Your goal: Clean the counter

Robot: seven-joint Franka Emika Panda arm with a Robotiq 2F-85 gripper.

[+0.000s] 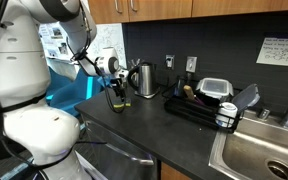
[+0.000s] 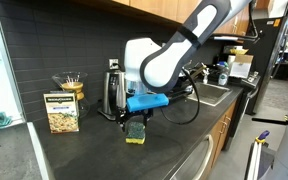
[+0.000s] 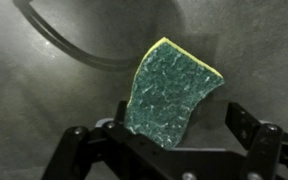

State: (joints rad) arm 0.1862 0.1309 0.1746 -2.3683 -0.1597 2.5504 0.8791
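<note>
Green-and-yellow rectangular sponge (image 3: 167, 92), just one, between open jaws of single black pincer (image 2: 134, 120); resting on dark grey matte tabletop (image 2: 94, 150); one steel kettle (image 1: 144, 77) nearby.

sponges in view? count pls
1. A single green-and-yellow sponge, between the open fingers of the gripper down at the counter in front of the kettle. Others could be hidden behind the dish rack or in the sink.

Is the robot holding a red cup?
No, the jaws are open around a green scrubbing sponge with a yellow edge over the dark grey counter.
</note>
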